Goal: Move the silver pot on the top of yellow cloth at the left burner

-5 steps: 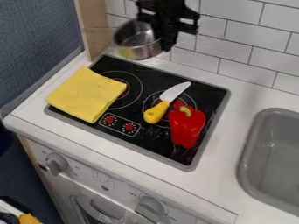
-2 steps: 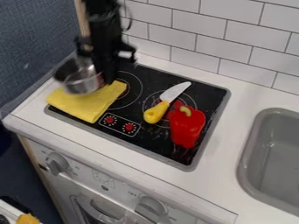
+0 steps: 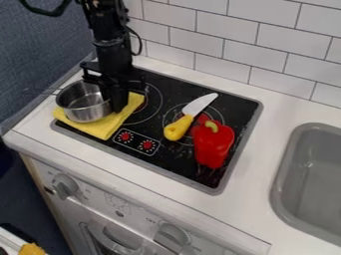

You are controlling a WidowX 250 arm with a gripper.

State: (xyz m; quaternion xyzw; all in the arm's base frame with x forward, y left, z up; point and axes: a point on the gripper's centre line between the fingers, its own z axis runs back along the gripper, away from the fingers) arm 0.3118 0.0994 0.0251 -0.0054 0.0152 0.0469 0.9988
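“Gleaming at left, the silver pot (image 3: 83,105), upright over the folded yellow cloth (image 3: 104,129)!”
“And the black gripper (image 3: 111,99)?”
“Clamped on the pot's right rim! Mid-frame, the yellow-handled knife (image 3: 188,116), blade angling up.”
“Right of it, a red bell pepper (image 3: 214,144); far right, the grey sink (image 3: 313,174)!”

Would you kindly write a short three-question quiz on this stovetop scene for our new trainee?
1. True or false: the silver pot is positioned over the yellow cloth.
2. Which item lies right beside the red bell pepper?
A) the silver pot
B) the toy knife
C) the yellow cloth
3. Fill in the missing word: the toy knife's blade points toward the ____ wall.

Key: 1. True; 2. B; 3. tiled
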